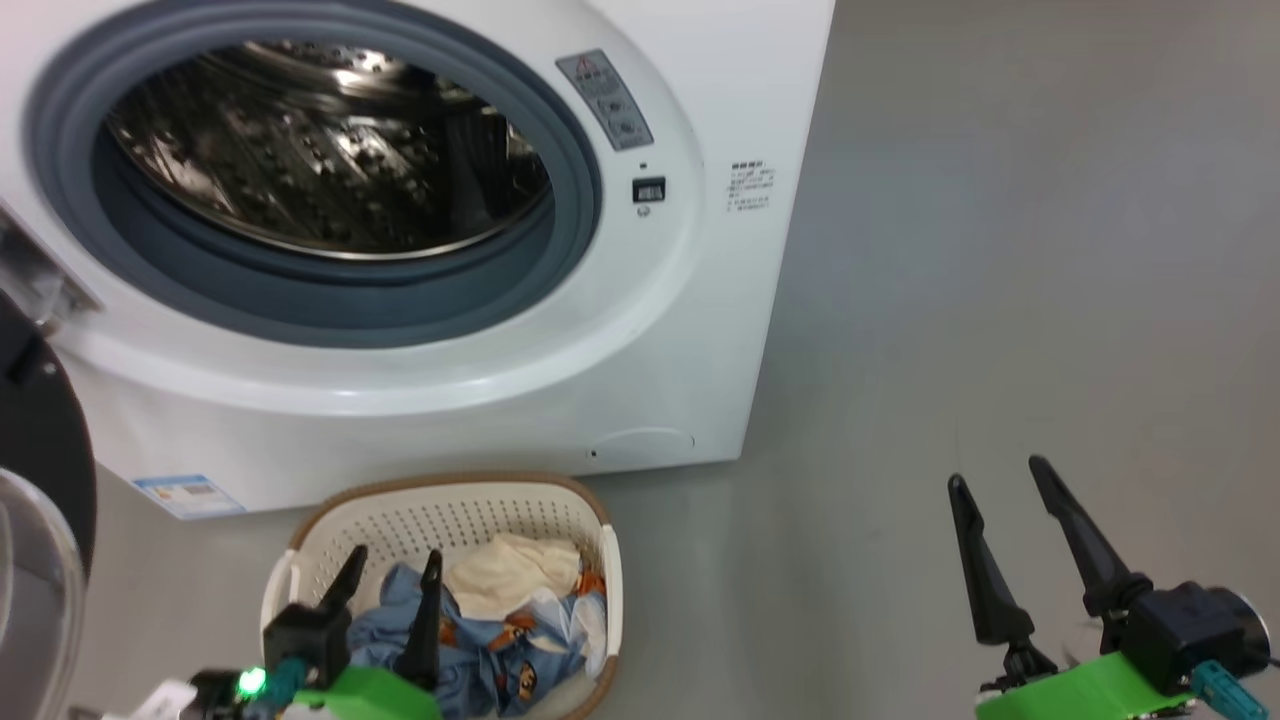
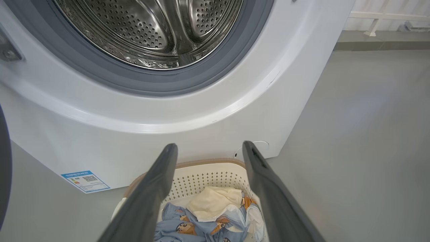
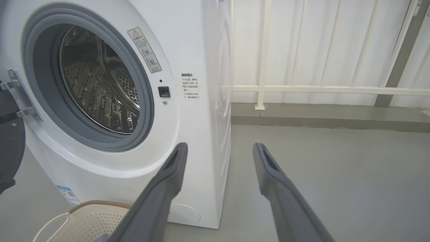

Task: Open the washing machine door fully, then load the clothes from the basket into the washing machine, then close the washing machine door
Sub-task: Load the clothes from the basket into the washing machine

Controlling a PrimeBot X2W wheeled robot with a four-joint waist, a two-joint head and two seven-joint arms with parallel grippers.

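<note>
The white washing machine [image 1: 640, 330] stands with its steel drum [image 1: 320, 150] exposed and nothing in it. Its black door [image 1: 35, 440] is swung out at the left edge, seen also as the door [image 3: 10, 144] in the right wrist view. On the floor before the machine sits the cream basket [image 1: 560, 505] holding the light blue printed and cream clothes [image 1: 510, 620]. My left gripper [image 1: 394, 564] is open well above and back from the clothes [image 2: 208, 215], holding nothing. My right gripper [image 1: 1000, 472] is open over bare floor, right of the basket [image 3: 84, 218].
Grey floor [image 1: 1000, 250] stretches to the right of the machine. A white railing [image 3: 319, 89] and a low kerb run behind it. The open door takes up the room at the machine's left.
</note>
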